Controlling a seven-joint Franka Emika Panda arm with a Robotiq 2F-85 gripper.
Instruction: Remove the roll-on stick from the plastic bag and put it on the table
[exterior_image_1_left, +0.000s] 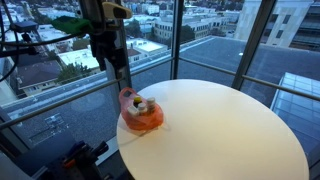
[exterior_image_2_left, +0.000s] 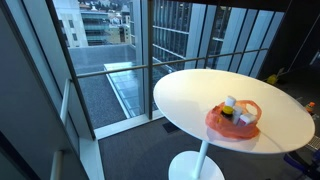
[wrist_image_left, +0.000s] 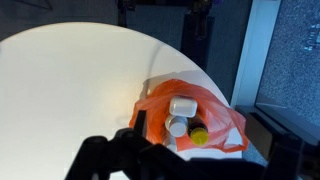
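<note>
The roll-on lies inside the orange bag near the rim of the round counter, beside other capped items, with the fingers well above (spread too blurred to tell).

**Bag at the table's rim**

I see the plastic bag sitting on the round table, close to its edge (both exterior views agree). Several small containers lie inside it, packed together and touching. My gripper hangs over the rim, well above the bag. The glass wall stands behind the table.
</note>
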